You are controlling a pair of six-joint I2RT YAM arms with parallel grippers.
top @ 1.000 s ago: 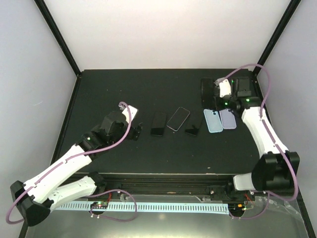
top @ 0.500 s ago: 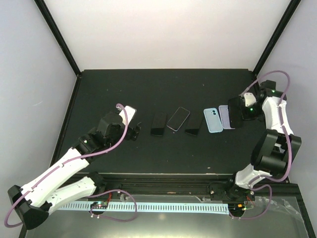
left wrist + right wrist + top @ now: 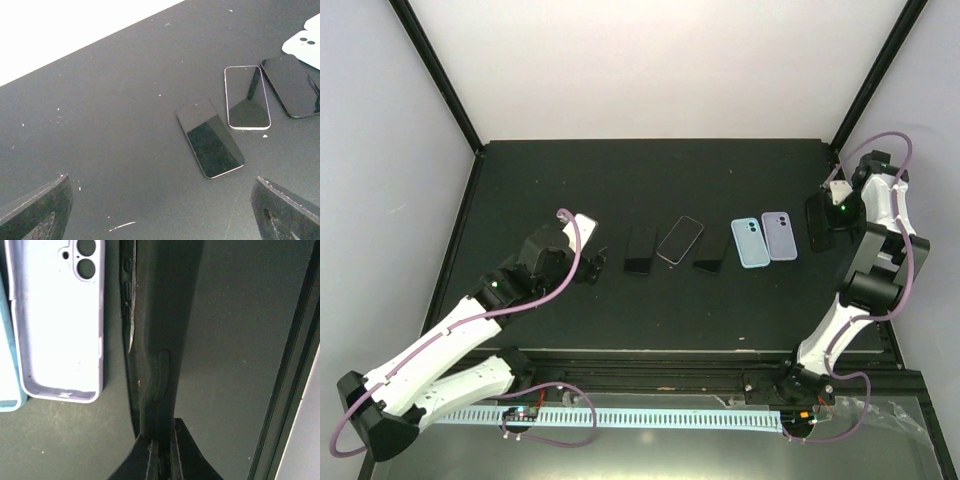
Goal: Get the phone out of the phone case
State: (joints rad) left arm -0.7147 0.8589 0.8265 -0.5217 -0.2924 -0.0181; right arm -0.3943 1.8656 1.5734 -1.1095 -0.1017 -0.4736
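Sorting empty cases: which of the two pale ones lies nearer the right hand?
The lilac case, next to the right hand; the light-blue case lies on its other side.

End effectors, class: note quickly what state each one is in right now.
Left end effector: open, holding nothing.
Right end effector: shut on the black phone case.

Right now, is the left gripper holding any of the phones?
No: the left wrist view shows the left gripper open, fingers wide apart, with the nearest black phone lying untouched on the table ahead.
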